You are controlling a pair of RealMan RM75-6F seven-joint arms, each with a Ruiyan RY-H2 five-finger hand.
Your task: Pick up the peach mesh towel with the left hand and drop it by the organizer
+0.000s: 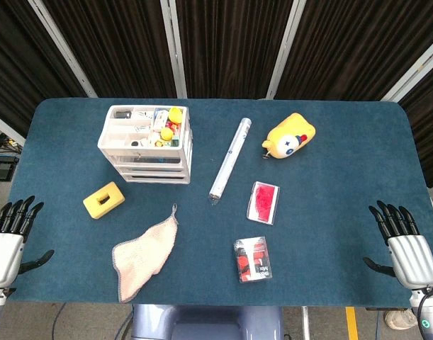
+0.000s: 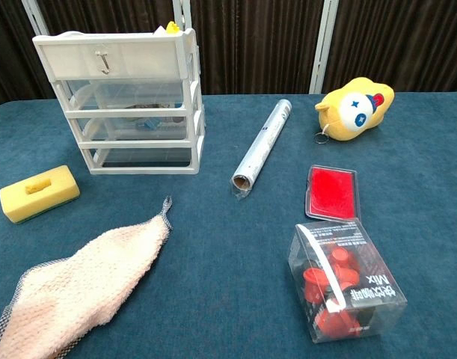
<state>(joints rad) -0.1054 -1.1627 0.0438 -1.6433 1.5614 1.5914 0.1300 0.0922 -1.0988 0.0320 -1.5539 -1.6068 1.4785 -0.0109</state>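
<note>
While both the left hand (image 1: 10, 237) and right hand (image 1: 404, 244) rest spread and empty, the towel (image 1: 145, 249) lies untouched, well short of the organizer (image 1: 147, 144); everything remains.

The peach mesh towel (image 2: 78, 288) runs off the chest view's bottom-left edge.

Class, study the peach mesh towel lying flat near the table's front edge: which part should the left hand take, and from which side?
Pinch the towel mid-cloth from above: it lies flat and limp, offering no edge. The open left hand is nearest, on that side.
</note>
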